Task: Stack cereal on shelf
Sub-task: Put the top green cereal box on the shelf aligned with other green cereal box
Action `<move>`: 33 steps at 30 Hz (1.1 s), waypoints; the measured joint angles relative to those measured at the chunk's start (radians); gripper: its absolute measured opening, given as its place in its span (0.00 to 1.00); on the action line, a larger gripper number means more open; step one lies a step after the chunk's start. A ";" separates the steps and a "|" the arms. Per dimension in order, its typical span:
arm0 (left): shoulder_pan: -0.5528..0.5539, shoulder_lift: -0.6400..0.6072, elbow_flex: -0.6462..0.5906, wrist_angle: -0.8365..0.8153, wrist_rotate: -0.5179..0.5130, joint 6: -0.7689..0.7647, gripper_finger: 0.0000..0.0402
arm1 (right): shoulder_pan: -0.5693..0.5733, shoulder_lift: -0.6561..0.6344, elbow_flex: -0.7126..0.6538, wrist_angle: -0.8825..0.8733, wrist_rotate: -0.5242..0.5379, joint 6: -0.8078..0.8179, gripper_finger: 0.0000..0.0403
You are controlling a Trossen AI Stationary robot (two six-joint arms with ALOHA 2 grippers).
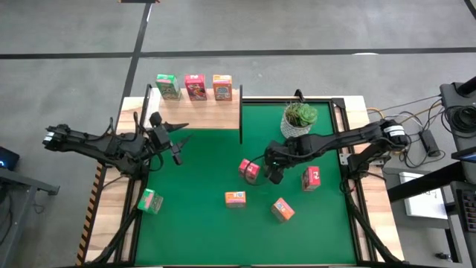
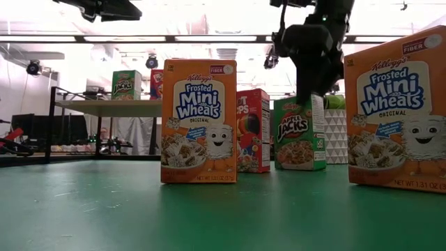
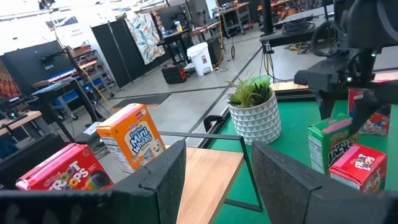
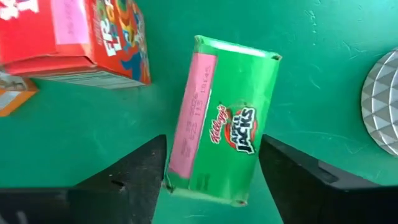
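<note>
straddling the upright green cereal box (image 4: 221, 146) beside the pink box (image 1: 250, 170) mid-table (image 1: 201, 231), right fingers (image 4: 134, 171) apart, not yet clamped; next: close, lift, carry to the shelf (image 1: 195, 113) bearing three boxes; left fingers (image 3: 165, 174) apart, empty, near shelf.

Table mat (image 1: 201, 171) — green, matt, cloth-like, faintly scuffed in the low view. Table border (image 1: 111, 216): pale, smooth wood. Shelf (image 1: 201, 115) top: light, smooth plank on thin dark metal uprights. Cereal boxes (image 2: 198, 120): printed cardboard with a slight sheen. Plant pot (image 3: 255, 119) — white, faceted, matt. Left gripper (image 3: 214, 180) fingers: dark matt plastic.
</note>
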 joint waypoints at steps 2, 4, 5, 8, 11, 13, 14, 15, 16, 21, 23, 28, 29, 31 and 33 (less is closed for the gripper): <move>0.000 0.000 0.000 0.000 0.000 0.000 0.41 | 0.000 0.011 -0.004 0.005 0.011 -0.001 0.54; 0.000 0.000 0.000 0.000 0.000 -0.004 0.41 | 0.000 0.023 -0.008 0.014 0.012 -0.001 0.50; 0.000 0.000 0.000 0.000 0.000 -0.004 0.41 | 0.000 0.027 -0.010 0.014 0.012 -0.001 0.48; 0.000 0.000 0.000 0.001 0.000 -0.008 0.41 | 0.000 0.032 -0.012 0.015 0.012 -0.002 0.44; 0.000 0.005 0.000 0.000 0.000 -0.008 0.41 | 0.000 0.031 -0.012 0.014 0.012 -0.006 0.40; 0.000 0.011 0.000 0.001 0.000 -0.009 0.41 | 0.000 0.027 -0.010 0.013 0.012 -0.008 0.39; 0.000 0.011 0.000 0.002 0.000 -0.012 0.41 | 0.000 0.025 -0.005 0.012 0.012 -0.008 0.38; 0.000 0.012 0.000 0.004 0.001 -0.016 0.41 | 0.000 0.018 -0.001 0.014 0.012 -0.010 0.37; 0.000 0.012 0.000 0.013 0.004 -0.018 0.41 | 0.000 0.013 0.002 0.010 0.012 -0.010 0.37; 0.000 -0.007 0.000 0.053 0.081 -0.010 0.41 | 0.000 -0.021 0.017 0.004 0.012 -0.026 0.34; -0.001 -0.012 0.000 0.065 0.116 -0.011 0.41 | 0.000 -0.043 0.027 -0.002 0.013 -0.030 0.33; 0.000 -0.006 -0.011 0.081 0.133 -0.033 0.41 | -0.003 -0.099 0.055 -0.008 0.014 -0.057 0.32; 0.000 -0.002 -0.012 0.081 0.134 -0.037 0.41 | -0.003 -0.111 0.064 -0.009 0.015 -0.063 0.32; 0.000 0.006 -0.013 0.090 0.134 -0.047 0.41 | -0.005 -0.135 0.086 -0.011 0.032 -0.082 0.32; 0.000 0.014 -0.013 0.092 0.134 -0.059 0.41 | -0.005 -0.158 0.108 -0.013 0.053 -0.115 0.32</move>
